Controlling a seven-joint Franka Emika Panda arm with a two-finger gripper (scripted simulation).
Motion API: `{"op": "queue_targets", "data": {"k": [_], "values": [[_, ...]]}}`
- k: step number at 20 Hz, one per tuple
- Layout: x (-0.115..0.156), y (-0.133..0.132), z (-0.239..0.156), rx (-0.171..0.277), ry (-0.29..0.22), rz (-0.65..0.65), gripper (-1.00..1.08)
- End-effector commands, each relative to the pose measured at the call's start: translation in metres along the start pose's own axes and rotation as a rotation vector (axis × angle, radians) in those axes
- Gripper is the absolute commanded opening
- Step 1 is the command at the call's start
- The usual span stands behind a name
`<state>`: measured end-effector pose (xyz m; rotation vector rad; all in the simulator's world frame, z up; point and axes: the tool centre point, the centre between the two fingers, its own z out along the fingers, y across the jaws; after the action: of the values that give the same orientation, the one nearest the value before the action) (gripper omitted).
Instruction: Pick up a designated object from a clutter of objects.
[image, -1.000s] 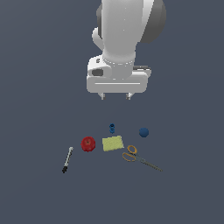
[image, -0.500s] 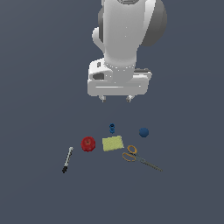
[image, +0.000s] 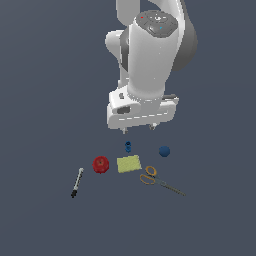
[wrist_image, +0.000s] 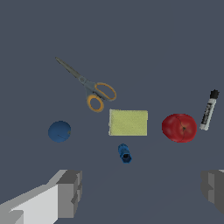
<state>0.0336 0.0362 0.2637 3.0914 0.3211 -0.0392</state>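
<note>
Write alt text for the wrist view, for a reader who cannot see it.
Scissors with orange handles lie on a dark grey floor among a yellow-green square, a red apple, a blue ball, a small blue piece and a black-and-white pen. The grey fingers are spread wide, holding nothing.

There are one pair of scissors (wrist_image: 89, 88), one pen (wrist_image: 208, 110), one red apple (wrist_image: 179, 127), one yellow-green square (wrist_image: 128, 122), one blue ball (wrist_image: 59, 131) and one small blue piece (wrist_image: 124, 153).

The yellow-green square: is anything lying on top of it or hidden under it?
Nothing lies on the yellow-green square; its top is bare. The scissors sit beside it. Whatever is beneath it is covered.
</note>
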Motion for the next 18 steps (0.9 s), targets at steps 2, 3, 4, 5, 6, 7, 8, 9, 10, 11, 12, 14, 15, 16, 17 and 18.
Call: {"op": "queue_targets", "data": {"k": [2,3,4,5,6,7,8,9,10,11,12,14,15,16,17,18], "values": [[0.022,-0.008,0.019,-0.001,0.002,-0.080,1.00],[0.029,-0.011,0.025,-0.002,0.003,-0.105,1.00],[0.036,-0.014,0.031,-0.002,0.004,-0.130,1.00],[0.042,-0.016,0.038,-0.002,0.006,-0.155,1.00],[0.048,-0.019,0.044,-0.001,0.007,-0.180,1.00],[0.055,-0.023,0.051,-0.001,0.008,-0.205,1.00],[0.061,-0.026,0.058,-0.001,0.009,-0.230,1.00],[0.067,-0.029,0.065,0.000,0.010,-0.255,1.00],[0.073,-0.032,0.073,0.000,0.011,-0.279,1.00],[0.078,-0.036,0.080,0.001,0.013,-0.304,1.00],[0.084,-0.039,0.088,0.002,0.014,-0.328,1.00],[0.094,-0.046,0.103,0.004,0.017,-0.377,1.00],[0.099,-0.050,0.111,0.005,0.019,-0.401,1.00],[0.104,-0.054,0.119,0.006,0.020,-0.425,1.00],[0.108,-0.057,0.127,0.007,0.022,-0.448,1.00],[0.112,-0.061,0.134,0.009,0.023,-0.469,1.00]]}}
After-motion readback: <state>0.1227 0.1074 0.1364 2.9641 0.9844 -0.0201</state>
